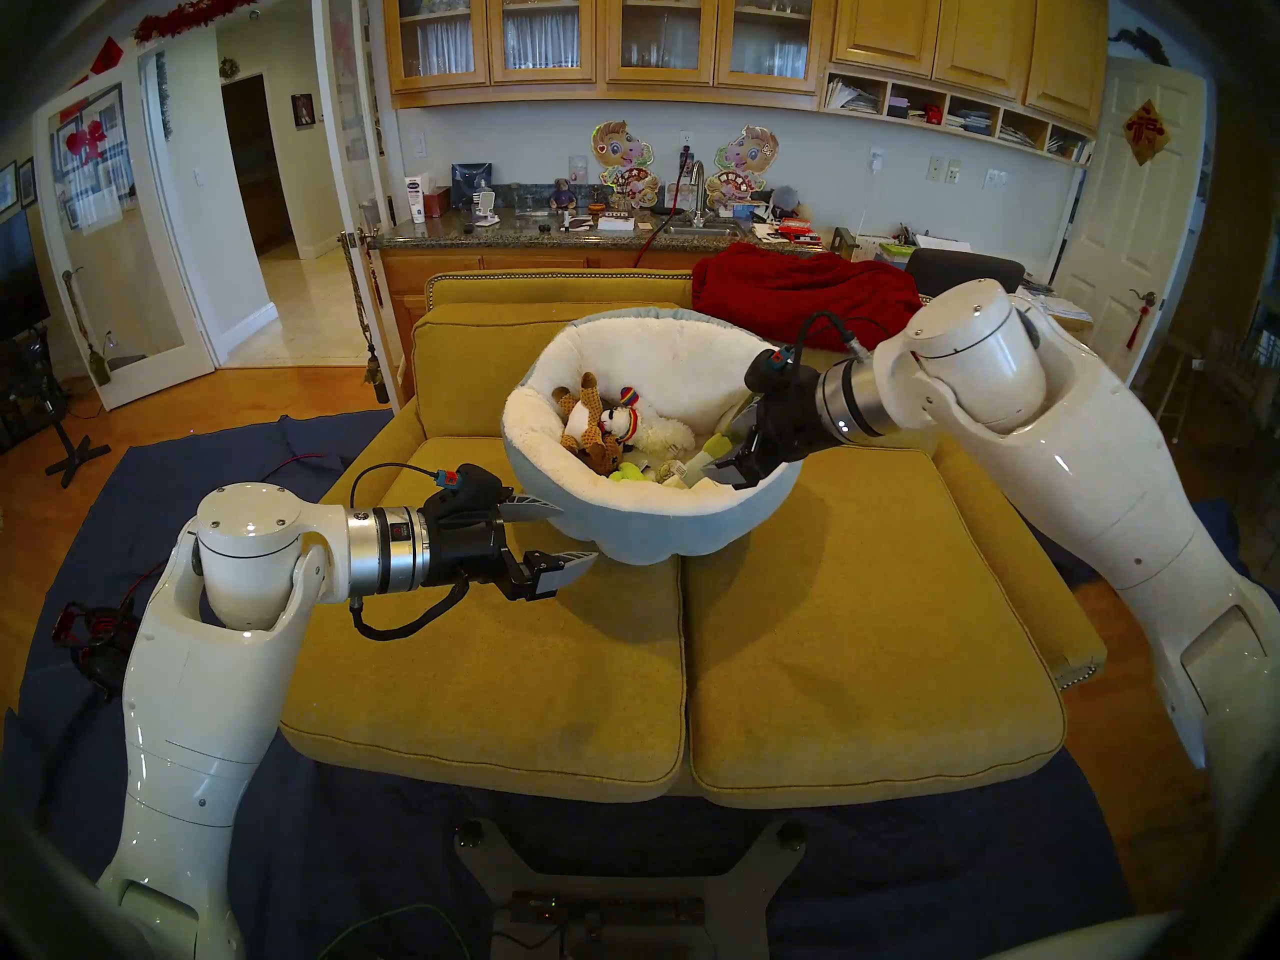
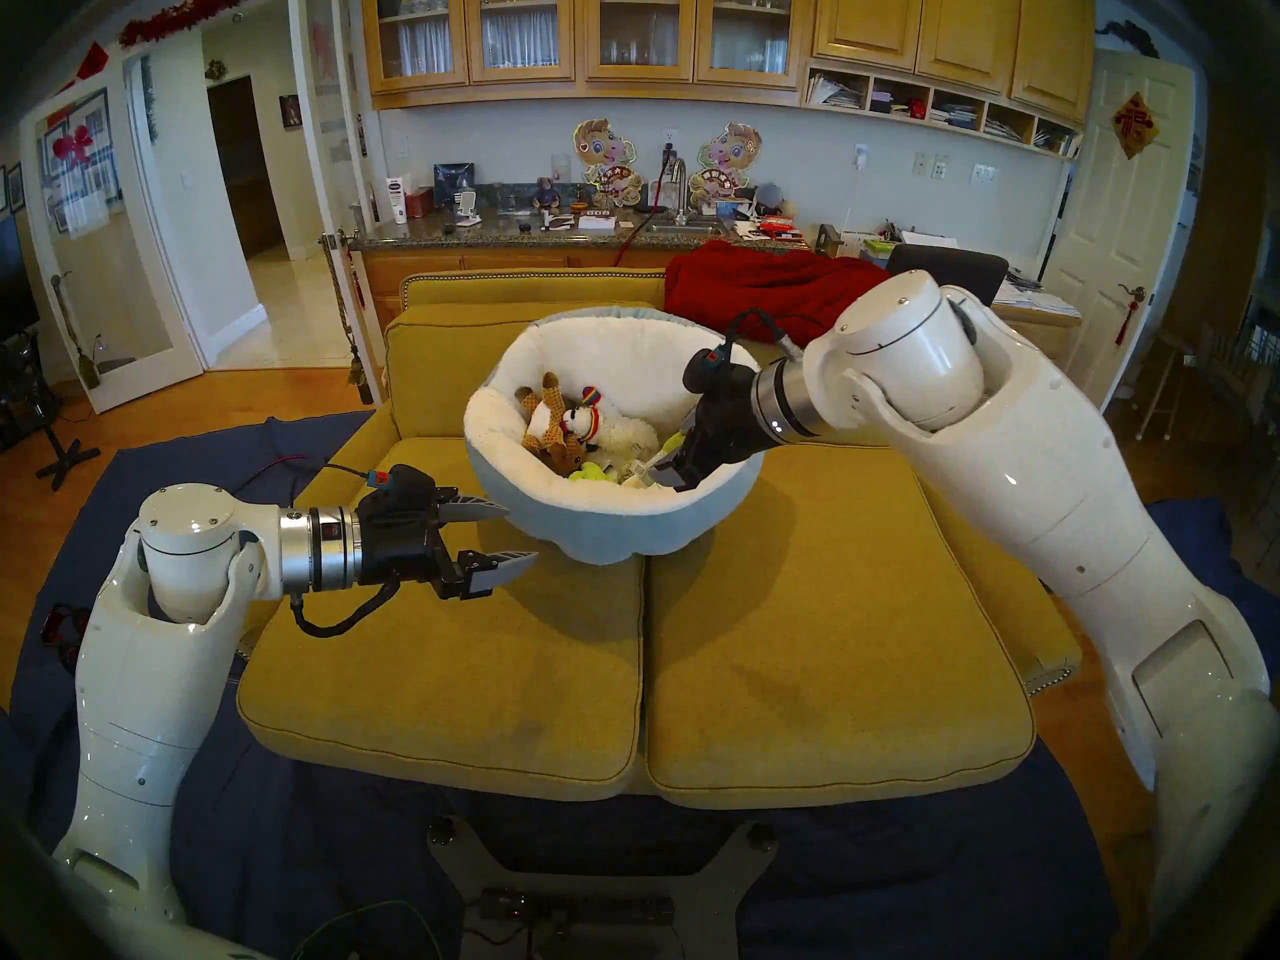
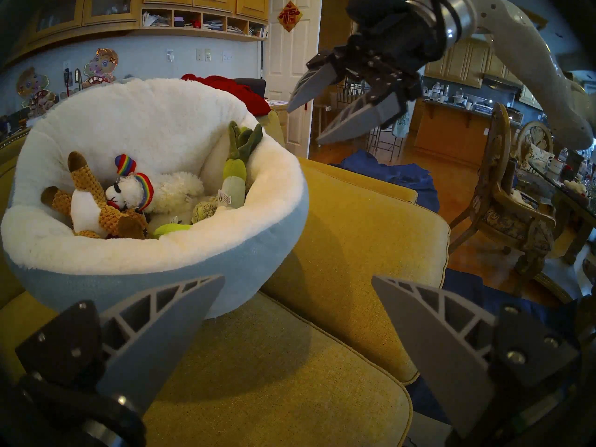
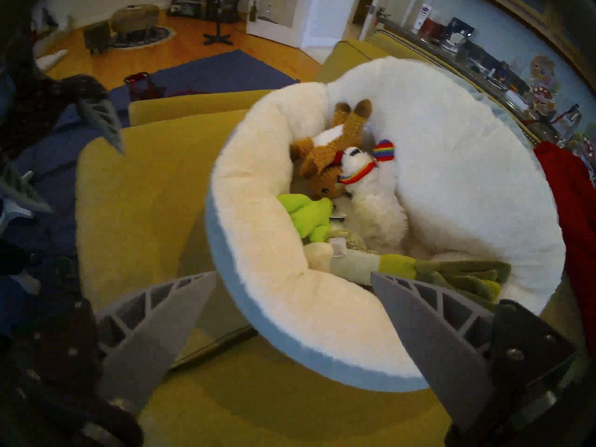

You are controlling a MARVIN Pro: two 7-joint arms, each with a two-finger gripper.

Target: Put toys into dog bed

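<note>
The dog bed (image 1: 651, 529) sits on the sofa, blue-grey outside, cream fleece inside. In it lie the reindeer (image 1: 585, 418), the lamb (image 1: 651, 429), the lime cactus (image 1: 630, 472), the leek (image 3: 233, 185) and the grey-beige fuzzy toy (image 3: 204, 209). My right gripper (image 1: 720, 449) is open and empty above the bed's right rim, over the leek (image 4: 387, 265). My left gripper (image 1: 578, 532) is open and empty just left of the bed's outer wall, above the seat cushion.
The bed rests on mustard-yellow sofa cushions (image 1: 866, 626). A red blanket (image 1: 803, 293) is draped over the sofa back at the right. A blue rug (image 1: 90, 522) lies around the sofa. A wooden chair (image 3: 509, 211) stands beyond the sofa's right end.
</note>
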